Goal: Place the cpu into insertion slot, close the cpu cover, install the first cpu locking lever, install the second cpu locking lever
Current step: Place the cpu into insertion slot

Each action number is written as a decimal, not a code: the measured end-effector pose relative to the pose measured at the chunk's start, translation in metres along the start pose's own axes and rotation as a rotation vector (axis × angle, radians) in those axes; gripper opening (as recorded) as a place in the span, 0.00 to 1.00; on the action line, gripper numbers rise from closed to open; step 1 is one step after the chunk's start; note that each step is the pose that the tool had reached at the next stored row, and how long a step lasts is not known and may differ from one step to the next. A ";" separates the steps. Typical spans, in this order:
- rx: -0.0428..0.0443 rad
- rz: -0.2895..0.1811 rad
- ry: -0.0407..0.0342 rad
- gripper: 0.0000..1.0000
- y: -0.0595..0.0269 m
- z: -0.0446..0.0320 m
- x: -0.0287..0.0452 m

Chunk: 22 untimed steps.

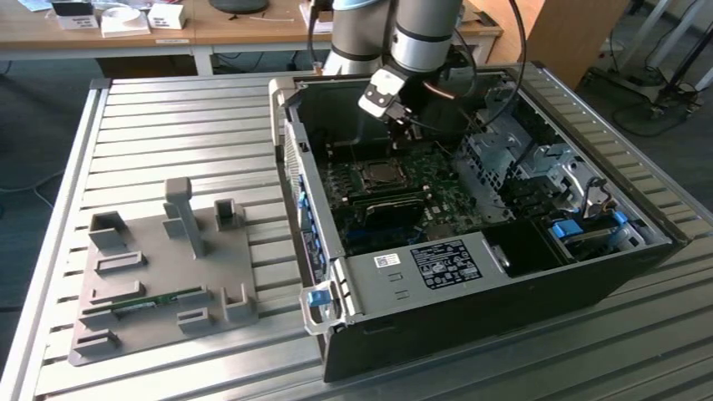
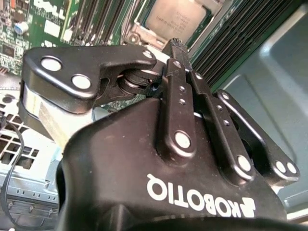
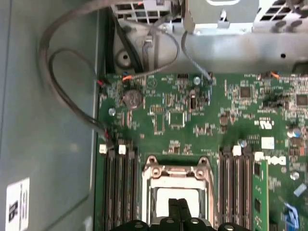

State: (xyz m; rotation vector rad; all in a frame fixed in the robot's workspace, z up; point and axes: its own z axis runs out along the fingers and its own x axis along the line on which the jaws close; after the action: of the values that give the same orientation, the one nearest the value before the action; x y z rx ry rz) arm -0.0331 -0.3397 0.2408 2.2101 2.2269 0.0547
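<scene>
An open computer case (image 1: 300,167) lies on a slatted metal table (image 1: 167,125), its green circuit board (image 3: 192,120) facing up. One robot arm reaches into the case. Its gripper (image 1: 399,124) hangs just above the square socket (image 1: 359,171) near the middle of the board.

In both wrist views the gripper (image 3: 178,211) is closed, its two black fingertips (image 2: 175,44) pressed together with nothing between them. The silver-grey chip (image 3: 175,196) lies flat inside the socket. The shiny metal cover frame (image 3: 175,173) appears to lie down around the chip. I cannot tell whether either locking lever is latched.

The work in hand looks like pushing on the cover or a lever with the closed fingertips. Doing that well probably means pressing on the metal, not on the chip's top or the board. The push should be slow and straight, so the tips do not slip onto the long black memory slots (image 3: 115,192) just beside the socket.
</scene>
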 end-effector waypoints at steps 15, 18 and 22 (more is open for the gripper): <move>0.0001 0.000 -0.0001 0.11 -0.0114 0.0062 -0.0001; -0.0005 0.000 0.0001 0.11 -0.0135 0.0063 0.0000; -0.0092 -0.001 0.0001 0.11 -0.0155 0.0076 -0.0001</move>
State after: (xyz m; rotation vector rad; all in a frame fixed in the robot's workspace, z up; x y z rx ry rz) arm -0.0483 -0.3397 0.2328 2.2040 2.2235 0.0649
